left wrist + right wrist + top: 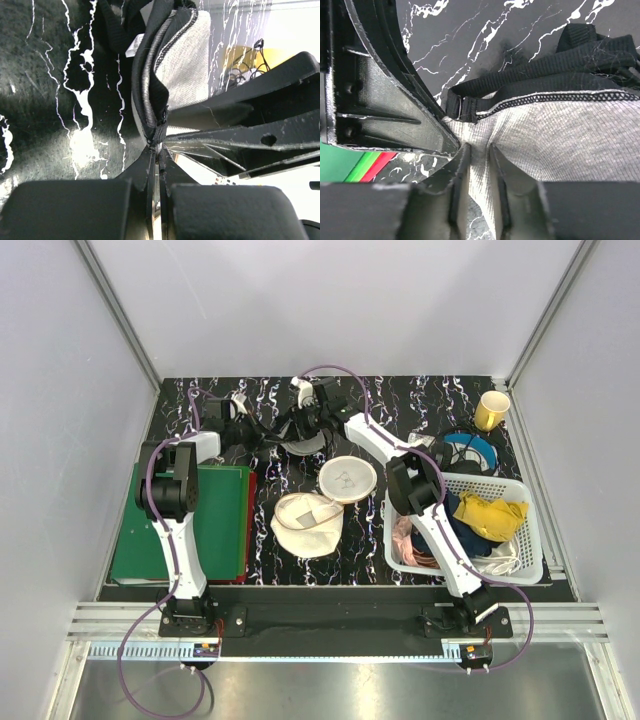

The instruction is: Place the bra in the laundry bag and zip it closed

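Robot lab cell
White panels (330, 300) on aluminium rails (118, 315) wall in the black white-veined bench (420, 400).

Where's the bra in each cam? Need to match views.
Top external: bra at far centre of the tabletop, between the arm tips.
Left wrist: upper centre, black-trimmed edge pinched by left fingers.
Right wrist: centre-right, grey ribbed fabric between right fingers.
Shared landmark: the black white-veined tabletop.

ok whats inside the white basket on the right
Loose clothing: a yellow garment, dark blue cloth and something pink. The right arm crosses over the left part of the basket, hiding whatever lies beneath it.
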You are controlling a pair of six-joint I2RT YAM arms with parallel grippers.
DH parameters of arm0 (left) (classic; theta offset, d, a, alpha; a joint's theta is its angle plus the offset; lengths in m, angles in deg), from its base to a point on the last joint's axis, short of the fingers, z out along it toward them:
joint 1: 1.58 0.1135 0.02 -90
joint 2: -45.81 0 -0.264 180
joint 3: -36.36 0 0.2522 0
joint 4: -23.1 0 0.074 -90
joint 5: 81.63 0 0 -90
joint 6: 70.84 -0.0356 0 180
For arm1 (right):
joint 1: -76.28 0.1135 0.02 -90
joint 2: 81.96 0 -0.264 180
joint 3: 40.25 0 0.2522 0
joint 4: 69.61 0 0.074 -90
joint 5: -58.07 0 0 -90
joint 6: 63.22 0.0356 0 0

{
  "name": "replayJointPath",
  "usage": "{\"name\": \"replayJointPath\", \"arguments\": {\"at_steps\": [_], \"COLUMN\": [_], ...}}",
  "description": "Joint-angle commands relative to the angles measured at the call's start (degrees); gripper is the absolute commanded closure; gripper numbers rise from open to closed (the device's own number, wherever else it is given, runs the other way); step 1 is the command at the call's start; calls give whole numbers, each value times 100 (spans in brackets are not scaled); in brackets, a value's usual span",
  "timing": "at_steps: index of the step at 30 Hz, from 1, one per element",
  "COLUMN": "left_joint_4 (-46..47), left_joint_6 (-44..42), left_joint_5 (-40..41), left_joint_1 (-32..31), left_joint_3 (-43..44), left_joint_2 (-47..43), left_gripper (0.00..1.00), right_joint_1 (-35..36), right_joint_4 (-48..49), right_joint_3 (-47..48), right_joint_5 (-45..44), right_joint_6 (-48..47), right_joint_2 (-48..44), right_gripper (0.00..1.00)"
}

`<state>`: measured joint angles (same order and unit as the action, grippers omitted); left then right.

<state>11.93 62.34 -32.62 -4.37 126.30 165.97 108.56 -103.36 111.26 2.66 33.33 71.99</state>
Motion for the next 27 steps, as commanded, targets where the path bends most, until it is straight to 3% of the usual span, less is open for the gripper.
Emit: {"name": "replayJointPath", "arguments": {"at_steps": [1,7,11,13,14,16,17,19,21,27], "left_joint_4": [322,-828,-883,-918,-936,-945,-945,-814,-760,-655], "left_joint_6": [33,-582,-618,-653,-679,-732,-714,-618,-461,-30], "left_joint_5": [-418,196,109,179,240,460,521,592,610,434], "left_joint_1": [-82,-82,-82,-82,-73,-47,-29,50,138,164], "left_joint_3": [178,511,591,556,495,407,302,126,64,187], "left_joint_2": [-28,-36,43,8,-114,-360,-431,-624,-695,-415], "left_gripper": [100,100,98,84,68,52,38,27,6,9], "right_joint_1": [104,113,113,121,121,121,121,121,130,165], "right_joint_4": [-5,100,765,926,935,935,935,935,944,1093], "right_joint_3": [261,-169,-828,-1110,-1136,-1172,-1224,-1260,-1347,-1532], "right_joint_5": [66,-330,-164,-102,-101,-101,-84,-84,-75,-49], "right_joint_6": [66,110,206,259,259,251,242,224,224,215], "right_joint_2": [74,-303,-699,-840,-849,-867,-884,-902,-972,-1139], "right_gripper": [78,100,100,100,100,100,100,100,100,100]}}
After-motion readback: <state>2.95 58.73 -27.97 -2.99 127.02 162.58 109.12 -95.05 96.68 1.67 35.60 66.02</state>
